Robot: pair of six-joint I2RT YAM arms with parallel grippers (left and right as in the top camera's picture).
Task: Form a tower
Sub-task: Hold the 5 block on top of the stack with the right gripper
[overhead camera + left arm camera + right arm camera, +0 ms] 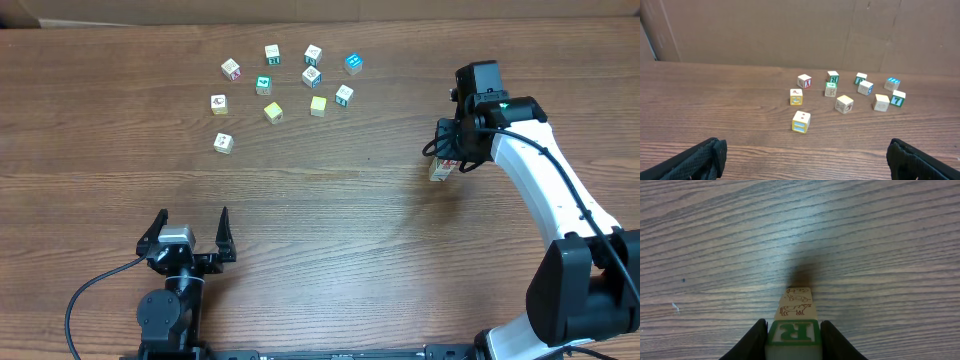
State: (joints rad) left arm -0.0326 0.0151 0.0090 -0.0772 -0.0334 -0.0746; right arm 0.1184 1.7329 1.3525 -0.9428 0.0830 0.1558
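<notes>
A brown wood-grain table (330,220) is filling the scene beneath a plain cardboard wall (790,30), with two robot arms stationed at its near edge. On the right side of the table, the tower (441,170) is standing upright as a narrow column of small picture cubes, well apart from the loose cubes (311,76) scattered at the far side, left of centre. The right gripper (450,152) is reaching down over the column, its jaws pressing against both sides of the top cube (792,331), which is showing a green letter R in the wrist view; the cubes below it are showing brown animal drawings. At the near left, the left gripper (192,232) is held above the table with its jaws spread wide, holding nothing.
</notes>
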